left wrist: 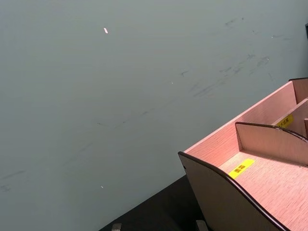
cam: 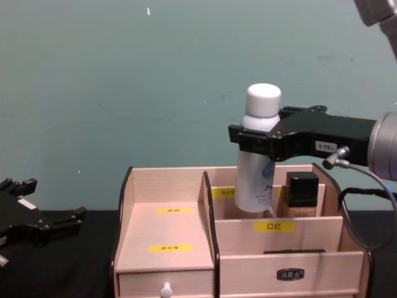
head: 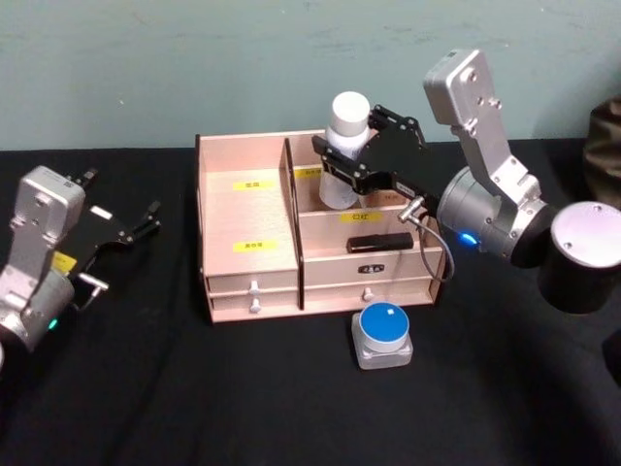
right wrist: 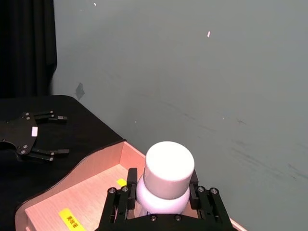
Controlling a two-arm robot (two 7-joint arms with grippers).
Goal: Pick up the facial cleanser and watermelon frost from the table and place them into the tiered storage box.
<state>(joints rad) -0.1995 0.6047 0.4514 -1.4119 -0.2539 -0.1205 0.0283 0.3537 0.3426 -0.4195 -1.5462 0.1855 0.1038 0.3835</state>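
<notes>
Soft, even light is falling from above, lighting the wall (cam: pixel 124 74) flatly, while the black table cover (head: pixel 194 388) is swallowing nearly every shadow. The facial cleanser (head: pixel 346 121) is glaring almost featureless white at its cap, and the watermelon frost (head: pixel 382 335) is throwing back a small white glint from its lid. The tiered storage box (head: pixel 247 209) is shading its own near wall in the left wrist view.

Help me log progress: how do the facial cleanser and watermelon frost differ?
The facial cleanser is tall and white; the watermelon frost is squat, blue-lidded. The right end effector grips the cleanser over the rear of the tiered storage box; the frost stands free on the table. Both are capped.
</notes>
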